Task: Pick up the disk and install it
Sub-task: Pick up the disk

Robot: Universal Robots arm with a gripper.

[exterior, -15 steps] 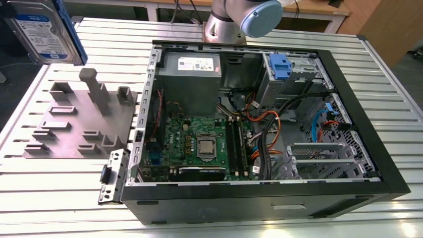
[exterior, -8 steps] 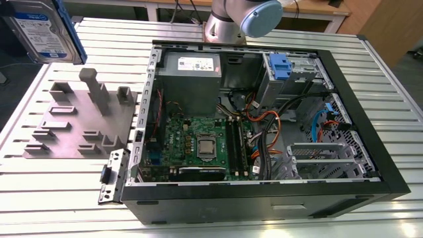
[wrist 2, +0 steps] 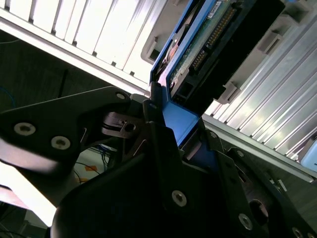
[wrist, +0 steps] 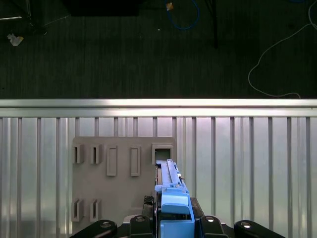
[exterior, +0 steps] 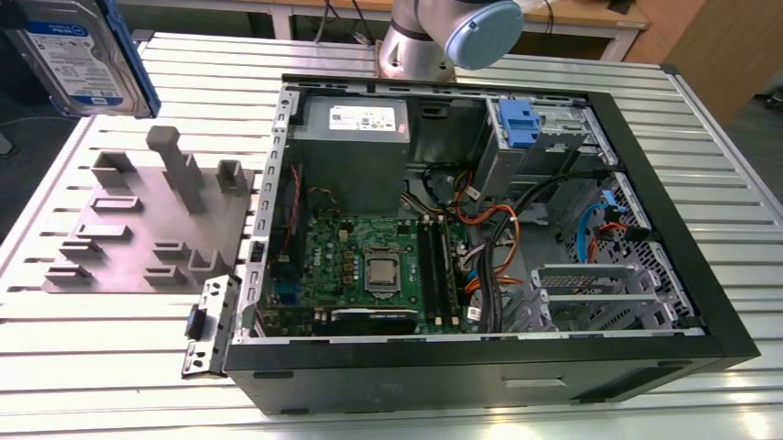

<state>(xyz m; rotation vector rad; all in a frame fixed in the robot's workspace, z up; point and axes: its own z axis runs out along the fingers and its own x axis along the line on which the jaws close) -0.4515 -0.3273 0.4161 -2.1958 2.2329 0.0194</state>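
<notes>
The disk [exterior: 73,55] hangs in the air at the exterior view's far left corner, above the table, its white-and-blue label facing the camera and the blue bracket along its edge. In the first wrist view the disk [wrist: 171,191] appears edge-on, and my gripper [wrist: 174,225] is shut on its blue bracket. In the second wrist view the disk [wrist 2: 208,44] shows its green board and connector pins, with the gripper [wrist 2: 185,144] clamped on the blue frame. It is held over the grey fixture plate [wrist: 114,168].
An open black computer case [exterior: 722,339] lies on the slatted aluminium table [exterior: 110,367], with a motherboard, cables and a grey power supply [exterior: 355,124]. A drive bay with a blue latch [exterior: 520,124] sits at its back right. The grey fixture plate [exterior: 147,220] has upright posts.
</notes>
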